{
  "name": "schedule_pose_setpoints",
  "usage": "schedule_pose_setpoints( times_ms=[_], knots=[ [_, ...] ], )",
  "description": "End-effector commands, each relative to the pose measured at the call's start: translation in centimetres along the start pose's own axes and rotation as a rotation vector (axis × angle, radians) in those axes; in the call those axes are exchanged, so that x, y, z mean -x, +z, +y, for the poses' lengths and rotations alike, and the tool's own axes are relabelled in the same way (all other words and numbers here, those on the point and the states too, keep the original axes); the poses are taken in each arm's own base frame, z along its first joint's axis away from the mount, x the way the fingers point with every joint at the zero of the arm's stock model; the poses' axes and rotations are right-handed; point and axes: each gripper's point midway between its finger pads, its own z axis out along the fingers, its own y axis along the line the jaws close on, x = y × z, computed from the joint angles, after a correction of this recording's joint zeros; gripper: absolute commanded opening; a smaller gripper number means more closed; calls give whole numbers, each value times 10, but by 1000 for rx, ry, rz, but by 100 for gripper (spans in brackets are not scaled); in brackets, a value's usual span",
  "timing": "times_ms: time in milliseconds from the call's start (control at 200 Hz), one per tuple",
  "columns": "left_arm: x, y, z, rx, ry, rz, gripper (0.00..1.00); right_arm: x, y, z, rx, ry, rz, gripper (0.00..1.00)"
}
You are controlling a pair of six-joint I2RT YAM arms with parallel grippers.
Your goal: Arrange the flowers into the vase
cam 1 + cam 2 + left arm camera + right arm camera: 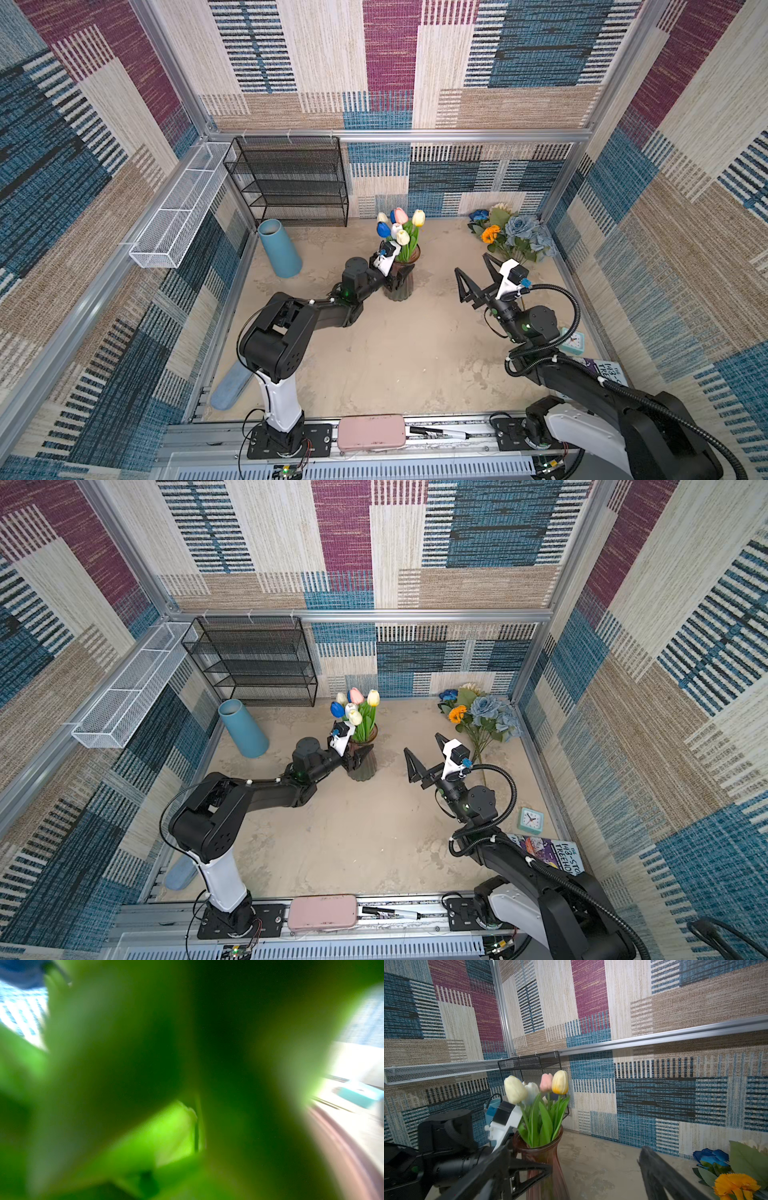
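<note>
- Seven tulips (pixel 400 227), as nearly as the heads can be counted: two blue, two white, one cream, one pink, one yellow. All stand upright in one brown glass vase (pixel 400 290).
- One vase only holds flowers, and it sits between the jaws of the left gripper (pixel 404 272). The gripper clasps it at the narrow waist. One finger (pixel 533 1168) lies across the near side of the glass; the other is hidden behind it.
- Four loose lots lie on the table (pixel 395 353), ahead of the right gripper (pixel 471 263) and off to its right, near but not touching. They are one blue rose (pixel 478 215), one orange sunflower (pixel 490 234), one cream sunflower (pixel 502 206) mostly hidden by foliage, and one dusty-blue rose bunch (pixel 525 235).
- One blue tube (pixel 279 248) stands well apart from the left gripper, behind it and to its left.
- Two arms are in both top views. The left arm rises from its base, bends sharply at the elbow and runs low and forward to the vase. Its wrist camera is pushed in among the tulip leaves (pixel 124 1064), which fill that view as a green blur.
- The right arm slants forward from its base with the wrist raised. Its gripper hangs empty to the right of the vase and well apart from it, jaws spread wide.
</note>
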Motion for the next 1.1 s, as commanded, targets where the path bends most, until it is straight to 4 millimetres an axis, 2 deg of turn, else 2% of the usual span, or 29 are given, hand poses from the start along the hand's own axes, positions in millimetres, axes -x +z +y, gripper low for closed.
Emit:
schedule_pose_setpoints(
  times_ms=[0, 305, 461, 591, 721, 906, 947, 1027, 1092],
  knots=[
    [37, 17, 26, -6, 104, -115, 18, 9, -3, 1, 0, -15, -36, 100],
    [43, 78, 125, 74, 89, -164, 19, 19, -9, 5, 10, -35, -57, 100],
    [45, 99, 162, 97, 60, -165, 19, 22, -12, 6, 12, -44, -60, 100],
    [45, 109, 179, 117, 46, -176, 21, 25, -14, 6, 9, -51, -65, 100],
    [39, 120, 182, 99, 16, -168, 22, 26, -14, 6, 7, -58, -66, 100],
    [30, 124, 182, 86, -11, -164, 25, 25, -11, 6, 10, -65, -61, 100],
    [28, 124, 182, 87, -9, -160, 30, 26, -10, 6, 13, -67, -61, 100],
    [28, 121, 182, 99, 1, -167, 55, 26, -9, 7, 17, -69, -63, 100],
    [27, 118, 182, 110, 9, -166, 86, 27, -9, 7, 17, -70, -63, 100]
  ],
)
